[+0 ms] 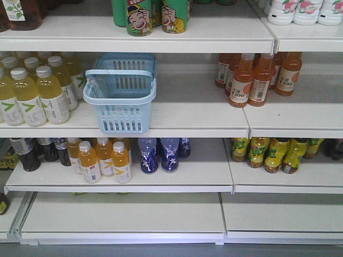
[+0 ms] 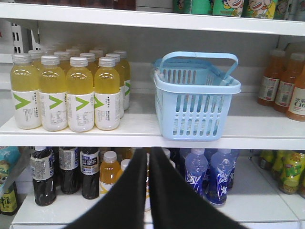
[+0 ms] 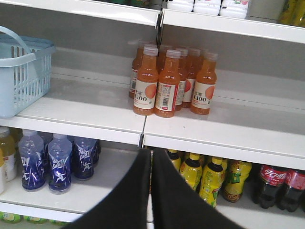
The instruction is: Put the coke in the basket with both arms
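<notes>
Yellow juice bottles [image 1: 32, 93] at left of middle shelf [image 1: 203, 115]; just beside, pale blue basket [image 1: 120, 96], upright; orange bottles [image 1: 257, 80] further right. On lower shelf [image 3: 228, 217], far right: coke [image 3: 270, 177], well apart from basket. Fingers of left gripper [image 2: 148, 157] and right gripper [image 3: 151, 157] pressed together, empty.

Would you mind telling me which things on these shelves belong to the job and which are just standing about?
Job: coke bottles, on the shelf below the orange ones; pale blue basket; left gripper; right gripper.
Standing about: yellow drink bottles; orange bottles; blue bottles; green cans.
</notes>
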{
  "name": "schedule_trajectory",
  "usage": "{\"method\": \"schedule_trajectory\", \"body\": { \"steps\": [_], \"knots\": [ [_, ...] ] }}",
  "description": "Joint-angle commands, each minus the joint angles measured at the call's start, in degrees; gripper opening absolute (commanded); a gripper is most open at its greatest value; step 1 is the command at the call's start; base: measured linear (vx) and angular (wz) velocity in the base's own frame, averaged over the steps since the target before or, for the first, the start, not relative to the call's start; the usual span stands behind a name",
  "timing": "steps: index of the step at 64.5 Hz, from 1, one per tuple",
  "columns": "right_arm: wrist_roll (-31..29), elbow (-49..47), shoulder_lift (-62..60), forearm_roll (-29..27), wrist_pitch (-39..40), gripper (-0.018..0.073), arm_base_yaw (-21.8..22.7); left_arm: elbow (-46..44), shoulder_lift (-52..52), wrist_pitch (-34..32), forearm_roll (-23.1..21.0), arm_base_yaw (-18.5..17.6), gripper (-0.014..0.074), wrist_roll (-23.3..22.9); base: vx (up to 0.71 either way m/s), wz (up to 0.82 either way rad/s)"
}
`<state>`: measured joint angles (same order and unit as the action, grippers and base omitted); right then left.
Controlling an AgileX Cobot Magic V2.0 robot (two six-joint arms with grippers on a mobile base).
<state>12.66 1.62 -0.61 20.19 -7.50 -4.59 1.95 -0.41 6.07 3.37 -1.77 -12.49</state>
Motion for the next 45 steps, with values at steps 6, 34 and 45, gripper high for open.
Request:
{"method": "schedule_trajectory", "body": {
  "steps": [6, 34, 45],
  "knots": [
    [-0.5, 0.6, -1.0, 0.8, 3.9, -0.0005, -0.1, 0.0, -1.1, -3.9, -0.4, -0.1, -0.0006, -0.6, 0.08, 0.00],
    [-0.5, 0.6, -1.0, 0.8, 3.9, -0.0005, -0.1, 0.0, -1.1, -3.9, -0.4, -0.1, -0.0006, -0.6, 0.06, -0.01],
    [-0.5, 0.6, -1.0, 0.8, 3.9, -0.0005, -0.1, 0.0, -1.1, -3.9, -0.4, -0.1, -0.0006, -0.6, 0.03, -0.02]
  ]
}}
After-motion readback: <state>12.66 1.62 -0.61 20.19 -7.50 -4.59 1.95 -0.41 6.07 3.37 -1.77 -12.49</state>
